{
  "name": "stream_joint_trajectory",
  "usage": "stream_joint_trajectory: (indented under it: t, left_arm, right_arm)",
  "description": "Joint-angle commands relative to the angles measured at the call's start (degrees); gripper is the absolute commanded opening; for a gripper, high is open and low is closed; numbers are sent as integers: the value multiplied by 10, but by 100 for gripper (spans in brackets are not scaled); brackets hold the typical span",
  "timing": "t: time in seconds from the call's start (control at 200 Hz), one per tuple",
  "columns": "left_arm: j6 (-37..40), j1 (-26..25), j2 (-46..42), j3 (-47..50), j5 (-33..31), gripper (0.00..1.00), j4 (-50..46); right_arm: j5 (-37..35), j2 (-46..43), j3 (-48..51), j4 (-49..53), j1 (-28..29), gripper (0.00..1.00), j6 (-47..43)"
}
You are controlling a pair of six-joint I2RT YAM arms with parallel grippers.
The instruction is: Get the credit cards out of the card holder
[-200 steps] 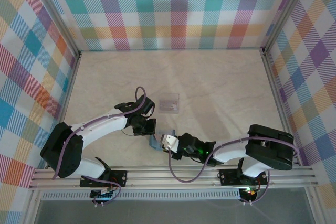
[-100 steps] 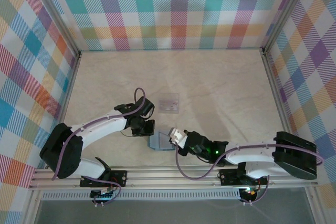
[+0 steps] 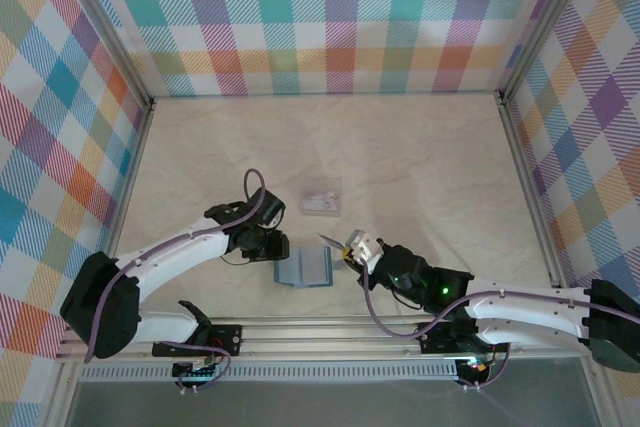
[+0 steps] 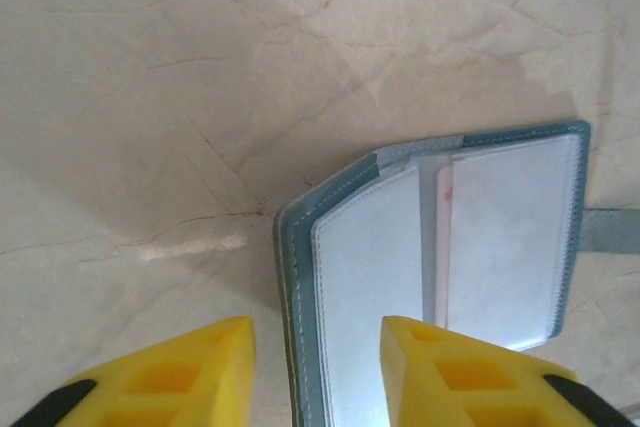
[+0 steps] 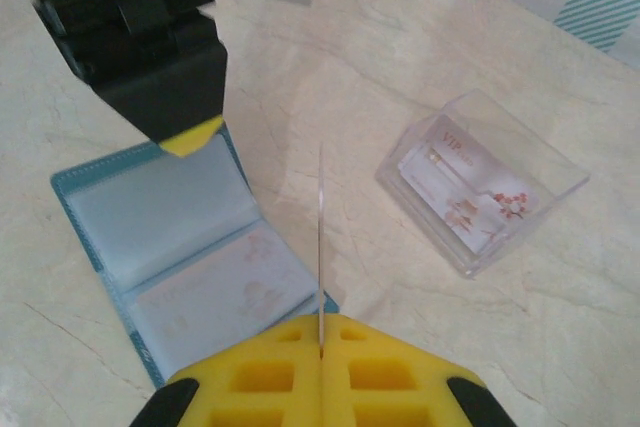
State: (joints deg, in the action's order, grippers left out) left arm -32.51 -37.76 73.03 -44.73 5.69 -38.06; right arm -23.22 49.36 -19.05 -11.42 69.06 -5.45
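1. right gripper, clamped on an edge-on credit card, should lay it flat in the clear box, twelve o'clock of the open card holder.
2. left gripper hangs over the holder, jaws apart.

Card out, holder released
The right gripper has drawn back toward 2 o'clock, pinching a thin pale plastic card (seen edge-on); the left gripper has parted, and the teal-blue bifold card holder now lies flat open.
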Motion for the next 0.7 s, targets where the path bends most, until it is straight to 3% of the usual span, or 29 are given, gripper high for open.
stream_joint_trajectory:
  t: [0.0,0.165,0.265,0.47,0.695]
  left_arm:
    - [-12,12,-40,-17,-4,41,-39]
    - [-31,24,-90,-47,27,42,-63]
    - [-54,26,-114,-67,60,47,-57]
    - [-154,27,-120,-90,159,51,42]
    - [-216,27,-125,-148,155,53,98]
  right_arm:
    - [-41,1,-23,19,-1,8,-57]
    - [-99,36,-50,-25,-1,8,-160]
    - [-113,50,-61,-65,-1,7,-234]
    - [-157,79,-94,-151,-1,5,-416]
    - [-170,92,-131,-218,-1,4,-605]
